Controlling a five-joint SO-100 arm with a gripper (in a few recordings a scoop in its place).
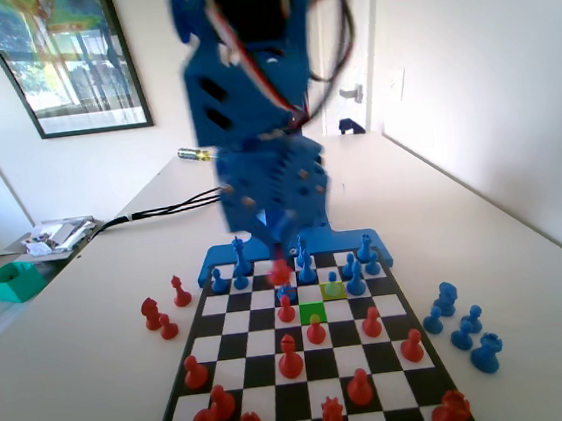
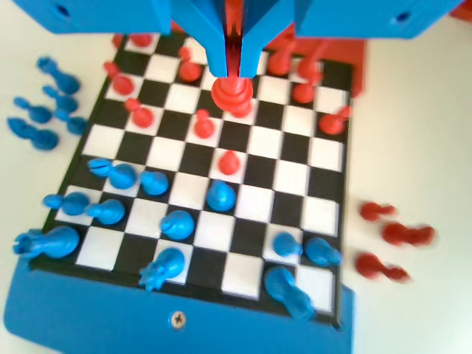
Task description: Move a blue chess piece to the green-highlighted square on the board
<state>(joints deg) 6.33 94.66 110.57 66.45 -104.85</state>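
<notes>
Red pieces [image 1: 290, 358] crowd the near rows of the board [image 1: 399, 379] in the fixed view, with the blue arm standing at the far end. End effector [image 2: 234, 72] hangs over the middle files, jaws narrowed onto the head of a red pawn [image 2: 232, 96]; in the wrist view this pawn looks larger than the red pawns on the squares beneath and appears to be held clear of the board. Fixed view places the end effector [image 1: 278, 257] and its red pawn [image 1: 280, 271] left of the green square [image 1: 313, 313], which is bare. Blue pawn [image 1: 333, 279] stands on the yellowish-green square [image 1: 334, 290], diagonally adjoining the green square on its far right, apart from the end effector. Taller blue pieces [image 1: 305, 266] occupy the rows by the blue frame. Loose blue pieces [image 1: 459, 327] lie on the desk [image 1: 529, 275] right of the board; loose red pieces [image 1: 158, 318] lie left of it.
</notes>
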